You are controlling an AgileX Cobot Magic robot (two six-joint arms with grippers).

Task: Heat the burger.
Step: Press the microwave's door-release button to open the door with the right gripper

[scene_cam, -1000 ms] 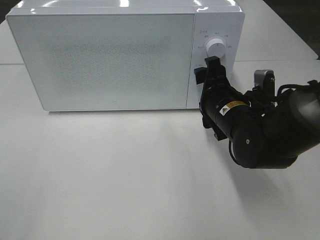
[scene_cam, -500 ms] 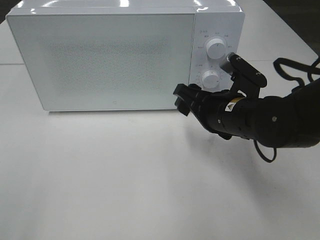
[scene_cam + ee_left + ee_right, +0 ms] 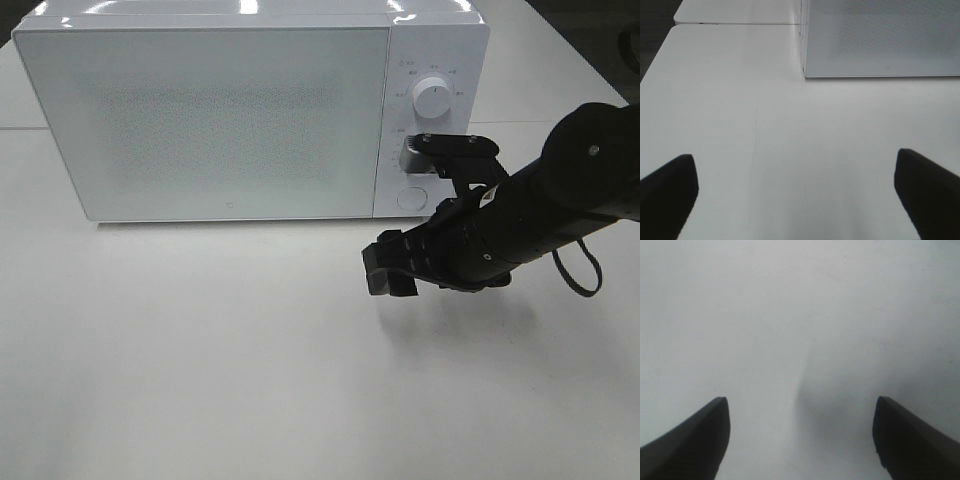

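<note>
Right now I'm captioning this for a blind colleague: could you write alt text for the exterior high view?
A white microwave, door shut, stands at the back of a white table. A black right arm reaches in from the right, jaws open above the table in front of the control panel. No burger is visible.

Burger not visible from any camera; white microwave on counter stands shut, frosted door hiding its interior.
</note>
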